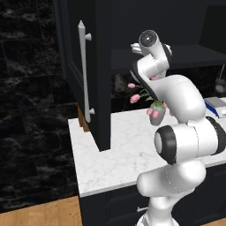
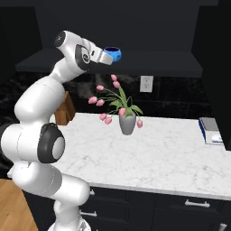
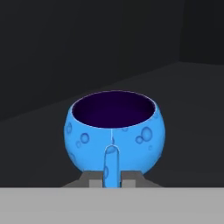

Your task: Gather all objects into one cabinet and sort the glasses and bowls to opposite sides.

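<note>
blue mug (image 3: 114,133) sits nearest the hand camera, upright, rim level, dark cabinet shelf (image 3: 183,87) behind it at 12 o'clock. pincer (image 2: 108,55) is closed on the blue mug, apparently pinching its near wall, one finger showing through it; an upright hold suits setting it down on the shelf. in the right base view the mug hangs over the shelf front, at 12 o'clock from the tulip vase (image 2: 127,123) on the tabletop (image 2: 171,153). arm rises steeply, forearm reaching level into the cabinet, whose door (image 1: 84,75) stands open.
</note>
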Motion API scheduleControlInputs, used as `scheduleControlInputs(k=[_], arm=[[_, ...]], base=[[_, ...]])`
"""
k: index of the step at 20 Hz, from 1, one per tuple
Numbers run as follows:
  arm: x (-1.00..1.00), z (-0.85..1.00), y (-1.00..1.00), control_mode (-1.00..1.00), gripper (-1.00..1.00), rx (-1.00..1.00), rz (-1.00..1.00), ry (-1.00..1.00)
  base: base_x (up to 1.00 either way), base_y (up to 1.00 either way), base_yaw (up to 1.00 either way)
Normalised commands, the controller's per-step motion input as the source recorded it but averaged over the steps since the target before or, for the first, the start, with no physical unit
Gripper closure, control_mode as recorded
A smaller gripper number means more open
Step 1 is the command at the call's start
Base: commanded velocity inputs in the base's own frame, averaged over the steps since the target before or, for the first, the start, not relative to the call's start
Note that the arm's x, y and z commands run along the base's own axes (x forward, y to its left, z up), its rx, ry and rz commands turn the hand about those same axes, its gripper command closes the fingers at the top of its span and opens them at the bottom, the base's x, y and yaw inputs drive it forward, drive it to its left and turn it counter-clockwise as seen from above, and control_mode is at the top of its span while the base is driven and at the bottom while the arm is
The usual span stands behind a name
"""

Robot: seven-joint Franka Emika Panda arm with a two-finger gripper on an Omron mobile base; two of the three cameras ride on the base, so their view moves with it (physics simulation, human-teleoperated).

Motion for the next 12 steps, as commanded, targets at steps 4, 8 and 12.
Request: scheduleControlInputs(k=[4,8,12], arm=[[-0.36,0.00,0.00,-1.00,1.00,0.00,0.00,0.00],[-0.20,0.00,0.00,-1.00,1.00,0.00,0.00,0.01],[-0.07,0.00,0.00,-1.00,1.00,0.00,0.00,0.02]], base=[[0.00,0.00,0.00],[0.00,0.00,0.00],[0.00,0.00,0.00]])
